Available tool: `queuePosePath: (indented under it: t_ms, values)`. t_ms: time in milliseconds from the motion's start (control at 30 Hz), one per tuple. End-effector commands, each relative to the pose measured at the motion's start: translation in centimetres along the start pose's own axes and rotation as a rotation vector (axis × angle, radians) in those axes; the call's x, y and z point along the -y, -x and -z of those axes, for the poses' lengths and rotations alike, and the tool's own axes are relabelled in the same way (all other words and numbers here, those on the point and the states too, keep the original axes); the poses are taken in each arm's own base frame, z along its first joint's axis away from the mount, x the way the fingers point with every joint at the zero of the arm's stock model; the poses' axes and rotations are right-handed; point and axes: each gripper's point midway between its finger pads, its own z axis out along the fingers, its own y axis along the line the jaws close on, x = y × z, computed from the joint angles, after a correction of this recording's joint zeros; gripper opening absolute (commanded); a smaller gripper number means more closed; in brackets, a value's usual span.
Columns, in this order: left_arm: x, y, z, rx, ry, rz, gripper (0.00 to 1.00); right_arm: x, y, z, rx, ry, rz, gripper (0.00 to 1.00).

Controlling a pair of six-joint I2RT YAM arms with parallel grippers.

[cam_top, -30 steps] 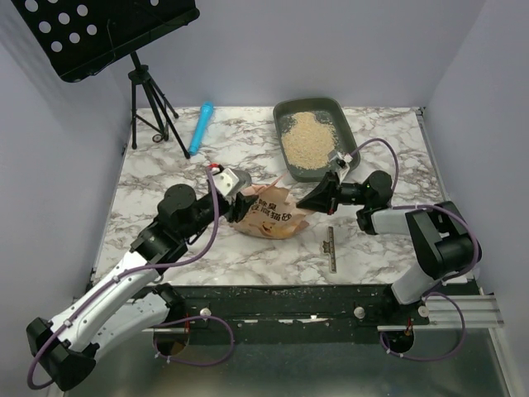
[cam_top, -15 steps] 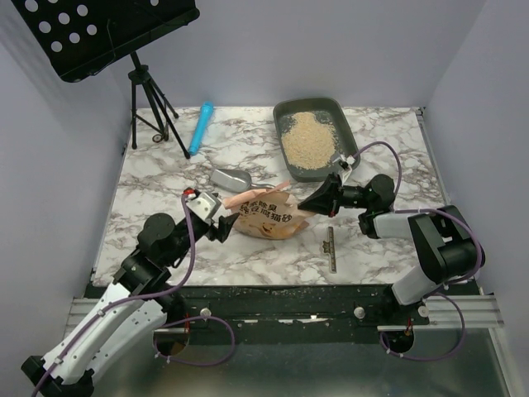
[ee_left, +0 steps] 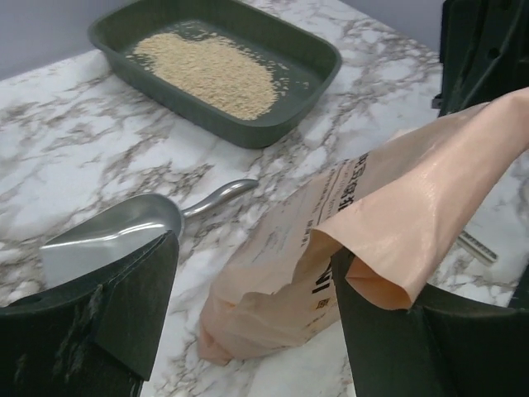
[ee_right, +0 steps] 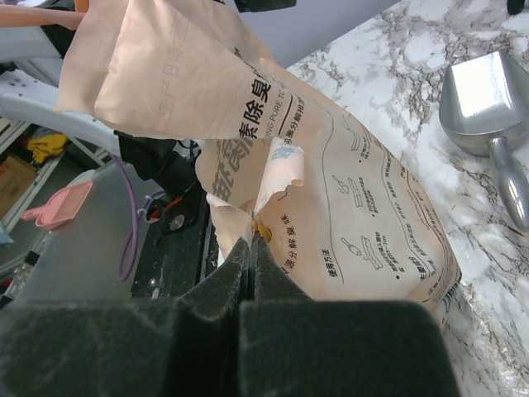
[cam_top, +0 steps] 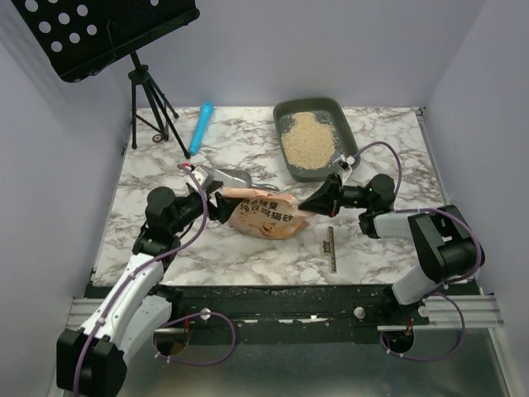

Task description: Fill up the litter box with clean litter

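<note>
**Top view.** The left tool [cam_top: 216, 207] has let go of the orange bag [cam_top: 264, 217]. It backed off, then returned to the bag's left end, and its jaws are spread. The right tool [cam_top: 307, 203] is at the bag's right end. The bag stands on the surface [cam_top: 165, 165], its top held up by the right tool. The litter box [cam_top: 307, 101] sits beyond the bag, apart from it, with a mound of clean litter [cam_top: 306, 141] inside. The scoop [cam_top: 231, 178] is just behind the bag.

**Left wrist.** The left tool [ee_left: 252, 265] has its jaws wide, with the bag's [ee_left: 372, 207] loose flap draped against one finger and nothing clamped.

**Right wrist.** The right tool [ee_right: 250, 248] is pressed together, pinching the bag's [ee_right: 347, 215] torn lip.

**Judgement.** Either the pour is done or the left tool is setting up a regrip; I cannot tell which.
</note>
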Motion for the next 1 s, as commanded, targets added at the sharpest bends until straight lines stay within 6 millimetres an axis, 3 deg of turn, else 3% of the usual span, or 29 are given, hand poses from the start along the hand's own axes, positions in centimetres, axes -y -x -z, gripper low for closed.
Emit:
queuePosePath:
  t_ms: [0, 200, 367, 467, 600, 700, 767, 867, 967]
  values:
    - [4.5, 2.5, -1.1, 0.111, -0.353, 0.093, 0.81, -2.6, 3.2, -0.1, 0.064, 0.117, 0.369, 0.0]
    - [5.5, 1.4, -2.5, 0.082, -0.491, 0.169, 0.77, -2.3, 3.1, -0.1, 0.065, 0.112, 0.356, 0.0]
    - [5.2, 0.1, -2.7, 0.057, -0.483, 0.171, 0.7, -2.2, 3.2, -0.1, 0.074, 0.101, 0.352, 0.0]
    - [4.9, -0.6, -3.0, 0.031, -0.47, 0.173, 0.51, -1.9, 3.0, 0.0, 0.075, 0.094, 0.333, 0.0]
    - [4.4, -0.6, -3.4, 0.033, -0.447, 0.175, 0.01, -1.9, 3.2, 0.2, 0.077, 0.088, 0.323, 0.0]
    - [4.0, -0.4, -3.4, 0.05, -0.412, 0.174, 0.0, -2.0, 3.3, 0.5, 0.078, 0.084, 0.326, 0.01]
    - [3.7, 0.5, -3.1, 0.093, -0.368, 0.173, 0.0, -2.0, 3.4, 0.6, 0.081, 0.079, 0.331, 0.11]
    - [3.0, 1.2, -2.5, 0.137, -0.287, 0.165, 0.0, -1.9, 3.2, 0.6, 0.074, 0.081, 0.324, 0.38]
    - [2.8, 2.0, -1.8, 0.165, -0.249, 0.159, 0.0, -1.6, 3.0, 0.6, 0.067, 0.083, 0.313, 0.5]
